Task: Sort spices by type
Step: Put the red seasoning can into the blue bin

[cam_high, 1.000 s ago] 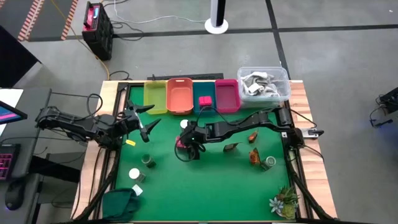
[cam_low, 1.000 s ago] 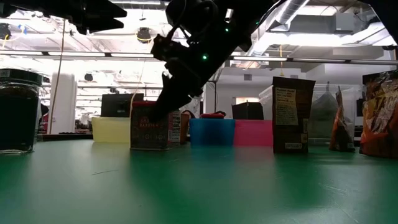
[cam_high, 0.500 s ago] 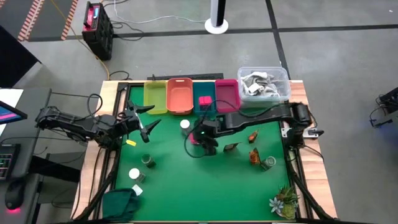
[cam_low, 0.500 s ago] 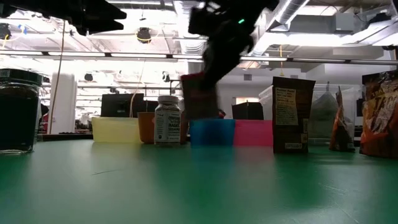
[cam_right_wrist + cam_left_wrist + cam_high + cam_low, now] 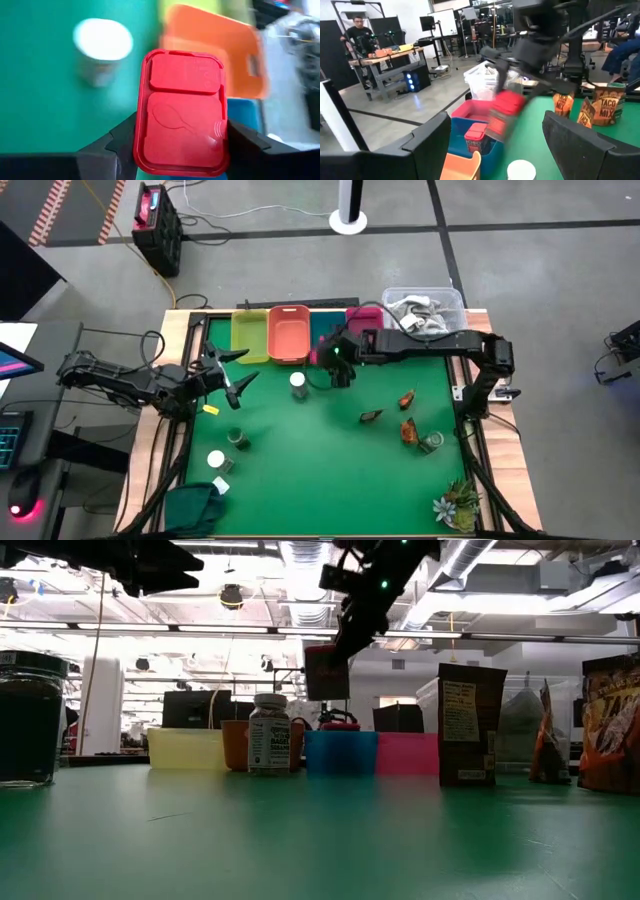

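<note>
Upper centre, right gripper (image 5: pixel 337 363) pinches a red box (image 5: pixel 181 113) over the blue bin (image 5: pixel 341 752); lowering and release come next.

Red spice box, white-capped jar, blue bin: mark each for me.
red spice box (image 5: pixel 181 112), right wrist view, middle of its lid
white-capped jar (image 5: pixel 297 380), high view, its cap
blue bin (image 5: pixel 341 752), low view, front wall

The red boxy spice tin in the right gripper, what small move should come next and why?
Probably carry the red boxy spice tin a little further over the blue bin and lower it. The right gripper holds it lifted near that bin's edge, and a matching red tin already sits inside.
</note>
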